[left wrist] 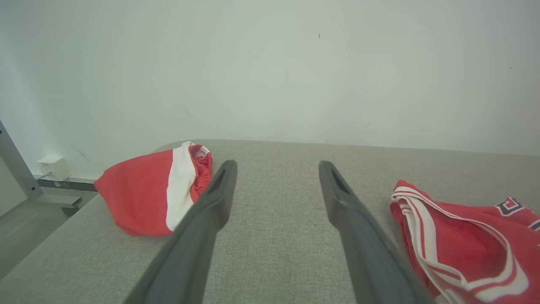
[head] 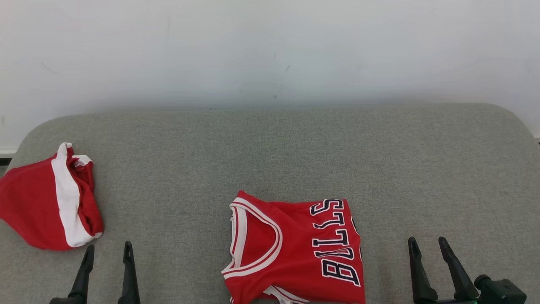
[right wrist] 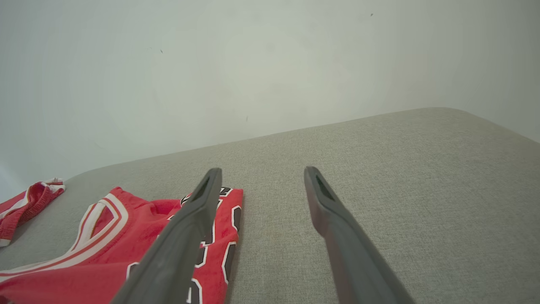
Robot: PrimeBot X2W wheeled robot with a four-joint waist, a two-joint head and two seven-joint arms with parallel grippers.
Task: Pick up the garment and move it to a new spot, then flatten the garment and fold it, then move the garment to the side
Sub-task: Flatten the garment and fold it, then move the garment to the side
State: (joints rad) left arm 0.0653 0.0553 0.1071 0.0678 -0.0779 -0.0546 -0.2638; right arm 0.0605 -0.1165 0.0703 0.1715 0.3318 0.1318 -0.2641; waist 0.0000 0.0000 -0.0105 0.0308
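A red jersey (head: 295,249) with white trim and dark lettering lies folded on the grey cushioned surface (head: 270,147), near its front edge at the centre. This garment is also at the right of the left wrist view (left wrist: 464,236) and at the lower left of the right wrist view (right wrist: 118,228). My left gripper (head: 108,247) (left wrist: 277,165) stands open to the jersey's left, holding nothing. To the jersey's right, my right gripper (head: 427,240) (right wrist: 262,170) is open too, with bare fabric between its fingers.
Red shorts with a white stripe (head: 38,207) (left wrist: 139,194) (right wrist: 25,202) lie bunched at the surface's left end. A pale wall rises behind the surface. The surface's corners are rounded.
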